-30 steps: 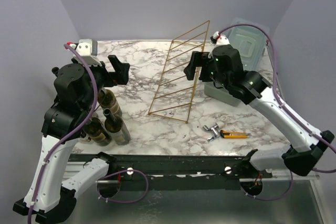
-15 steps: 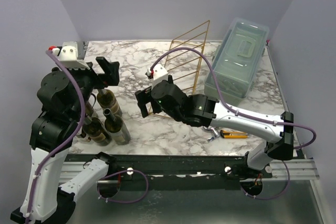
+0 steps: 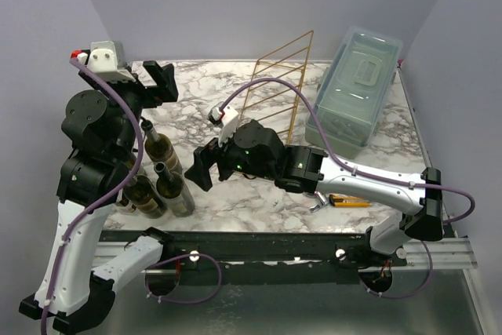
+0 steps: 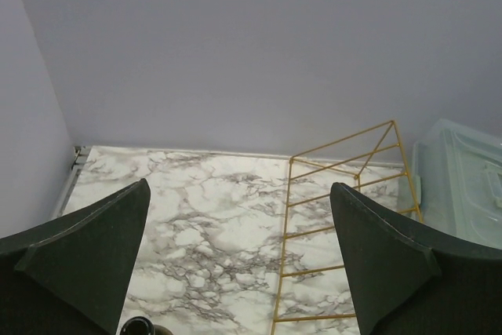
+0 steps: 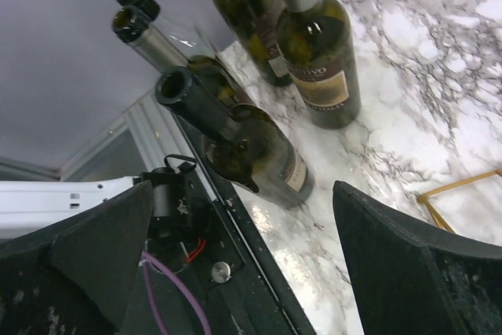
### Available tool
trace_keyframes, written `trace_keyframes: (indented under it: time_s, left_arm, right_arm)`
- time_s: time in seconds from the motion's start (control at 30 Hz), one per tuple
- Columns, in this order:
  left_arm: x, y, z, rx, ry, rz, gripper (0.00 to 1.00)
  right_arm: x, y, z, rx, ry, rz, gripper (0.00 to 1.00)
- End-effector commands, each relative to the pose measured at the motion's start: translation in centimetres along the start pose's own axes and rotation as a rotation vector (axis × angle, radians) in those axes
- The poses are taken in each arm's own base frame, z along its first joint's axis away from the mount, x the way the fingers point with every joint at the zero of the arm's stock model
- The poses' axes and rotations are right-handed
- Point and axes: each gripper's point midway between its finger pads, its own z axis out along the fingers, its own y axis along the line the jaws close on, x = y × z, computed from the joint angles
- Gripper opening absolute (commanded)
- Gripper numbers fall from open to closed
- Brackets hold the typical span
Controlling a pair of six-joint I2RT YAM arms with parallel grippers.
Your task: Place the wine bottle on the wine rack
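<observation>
While the right pincer (image 3: 200,164) hangs high over the marble surface (image 3: 196,103) left of centre in the top view, its jaws stand wide apart and hold nothing. Its wrist view shows the wine bottles (image 5: 318,60) clustered across the upper half of the frame, beyond the two spread fingers (image 5: 94,256). The nearest bottle has an open, uncorked neck. From above, the cluster stands at the lower left of the surface, just beside the left arm (image 3: 94,154). The left pincer (image 3: 161,82) is raised at upper left, also spread wide and empty. The wine rack (image 3: 276,88) stands at upper centre, apart from the bottles, with a pale plastic box (image 3: 357,92) to its right.
</observation>
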Motion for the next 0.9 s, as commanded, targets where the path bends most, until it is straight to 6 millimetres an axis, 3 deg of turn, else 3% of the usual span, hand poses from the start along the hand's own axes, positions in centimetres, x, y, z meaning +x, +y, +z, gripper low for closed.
trace_keyframes:
  time_s: [0.0,0.17,0.33,0.57,0.87]
  left_arm:
    - [-1.0,1.0,0.6,-0.045,-0.08,0.05,0.99]
    - [0.4,2.7,0.2,-0.11,-0.113,0.092,0.99]
    - [-0.4,4.0,-0.7,-0.169,-0.184,0.106,0.99]
    - [-0.6,4.4,-1.0,-0.186,-0.193,0.113,0.99]
    - [-1.8,4.6,-3.0,-0.176,-0.224,0.077,0.99]
  right_arm:
    - [-1.5,3.5,0.4,-0.135,-0.045,0.013,1.0]
    - [-0.7,4.0,2.4,-0.091,-0.028,-0.005,1.0]
    - [0.1,4.1,4.0,-0.031,-0.04,-0.042,0.97]
    - [0.7,4.9,5.7,0.033,-0.095,-0.115,0.94]
    - [0.8,4.2,7.5,0.113,-0.148,-0.157,0.91]
